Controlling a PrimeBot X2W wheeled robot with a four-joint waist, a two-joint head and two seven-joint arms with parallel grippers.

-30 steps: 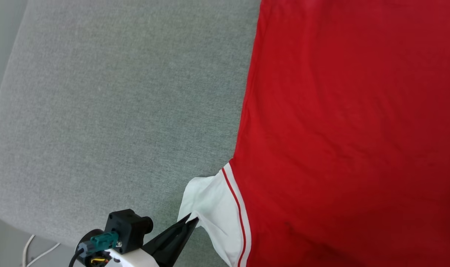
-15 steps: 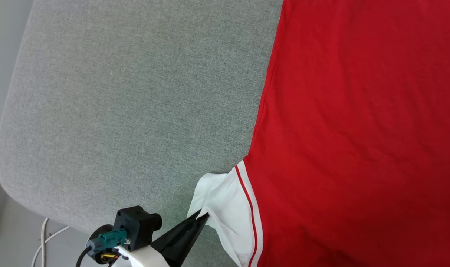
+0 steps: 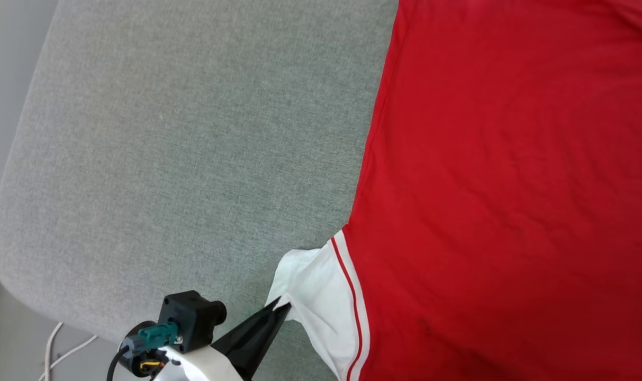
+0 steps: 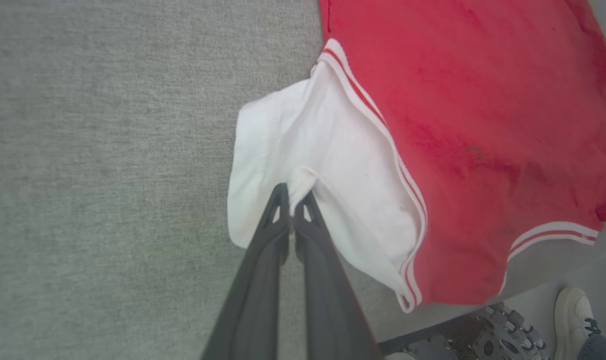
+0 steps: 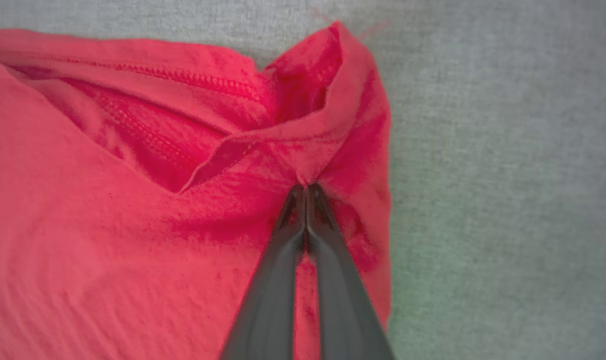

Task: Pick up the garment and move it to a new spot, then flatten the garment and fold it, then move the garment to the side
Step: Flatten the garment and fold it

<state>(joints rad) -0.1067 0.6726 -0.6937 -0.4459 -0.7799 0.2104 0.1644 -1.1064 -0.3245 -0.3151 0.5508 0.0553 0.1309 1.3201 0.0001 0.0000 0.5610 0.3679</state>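
Observation:
The garment (image 3: 500, 174) is a red shirt with a white short sleeve and red-striped trim, spread over the right half of the head view on a grey cushion. My left gripper (image 3: 283, 308) is shut on a fold of the white sleeve (image 4: 303, 145) at the lower middle. In the left wrist view the left gripper (image 4: 293, 192) pinches that white cloth between its tips. In the right wrist view my right gripper (image 5: 306, 189) is shut on a pinched-up ridge near a corner of the red garment (image 5: 108, 225). The shirt's lettering is hidden.
The grey fabric cushion (image 3: 183, 159) lies bare to the left of the shirt; its rounded corner and edge run along the lower left. A white cable (image 3: 61, 354) lies on the floor beyond that edge. A person's white shoe (image 4: 575, 320) stands beside a castor base.
The head camera has shifted a little, sliding the picture rightward. My left gripper keeps its hold on the white sleeve, which has barely moved.

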